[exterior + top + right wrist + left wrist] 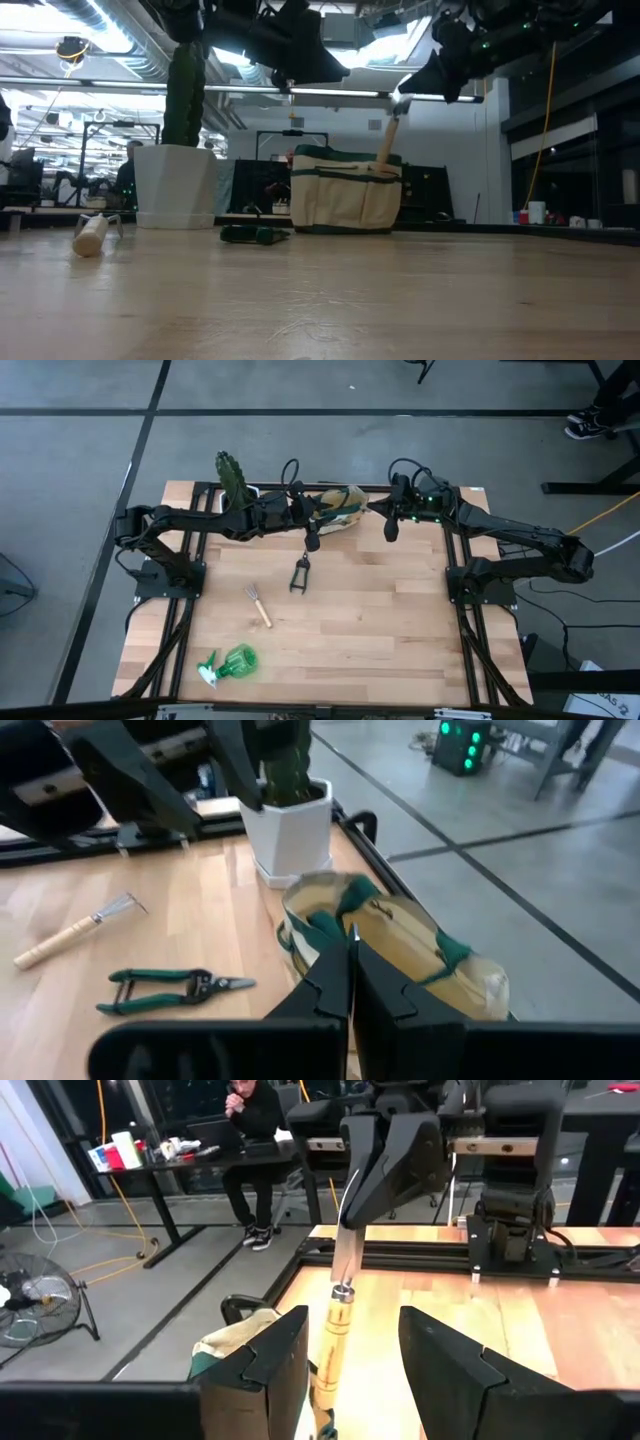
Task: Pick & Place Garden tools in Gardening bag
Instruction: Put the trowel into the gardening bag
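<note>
Trowel [338, 1315] is standing handle-down in the gardening bag [340, 507]: my left gripper [350, 1345], jaws part open, is short of its handle, and my right gripper [350, 965], jaws pressed together, is pinching its blade. One rake [259, 604], one pruners [300, 575], one spray bottle [230, 665] are lying on the tabletop [390, 620].

Setting: robotics lab or workshop. Indicators: grey concrete floor [80, 480] with taped lines, exposed ceiling ducts [110, 40], desk [170, 1165] carrying a laptop [212, 1132], seated person [250, 1120], floor fan [40, 1305].
</note>
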`<move>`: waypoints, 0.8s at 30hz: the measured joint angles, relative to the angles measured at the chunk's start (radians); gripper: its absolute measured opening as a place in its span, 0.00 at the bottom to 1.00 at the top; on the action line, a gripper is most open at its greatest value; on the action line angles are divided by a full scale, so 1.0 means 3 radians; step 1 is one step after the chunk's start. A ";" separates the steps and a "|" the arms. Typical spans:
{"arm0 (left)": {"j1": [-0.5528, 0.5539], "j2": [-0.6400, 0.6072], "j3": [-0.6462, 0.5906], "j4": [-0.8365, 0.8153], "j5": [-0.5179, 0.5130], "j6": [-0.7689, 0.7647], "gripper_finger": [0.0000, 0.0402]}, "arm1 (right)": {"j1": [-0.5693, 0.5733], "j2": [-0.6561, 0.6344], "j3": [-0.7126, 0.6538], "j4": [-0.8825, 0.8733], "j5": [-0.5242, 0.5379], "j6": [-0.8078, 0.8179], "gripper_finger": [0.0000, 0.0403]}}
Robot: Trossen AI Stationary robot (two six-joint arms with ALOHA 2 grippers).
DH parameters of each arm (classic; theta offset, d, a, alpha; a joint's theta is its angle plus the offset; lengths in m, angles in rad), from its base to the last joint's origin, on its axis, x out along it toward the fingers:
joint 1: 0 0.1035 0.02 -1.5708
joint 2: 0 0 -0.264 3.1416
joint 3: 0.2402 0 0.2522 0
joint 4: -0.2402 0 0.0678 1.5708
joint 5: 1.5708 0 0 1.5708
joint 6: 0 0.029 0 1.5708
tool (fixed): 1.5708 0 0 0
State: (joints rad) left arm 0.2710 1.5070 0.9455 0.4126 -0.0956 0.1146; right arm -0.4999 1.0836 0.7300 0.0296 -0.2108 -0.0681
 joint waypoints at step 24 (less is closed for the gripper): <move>0.0000 0.0000 0.0000 0.0002 0.0000 0.0009 0.38 | 0.0009 0.0455 0.0001 0.0126 -0.0001 -0.0187 0.00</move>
State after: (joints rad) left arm 0.2710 1.5070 0.9455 0.4133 -0.0956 0.1173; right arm -0.4973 1.2202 0.7303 0.0673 -0.2111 -0.1241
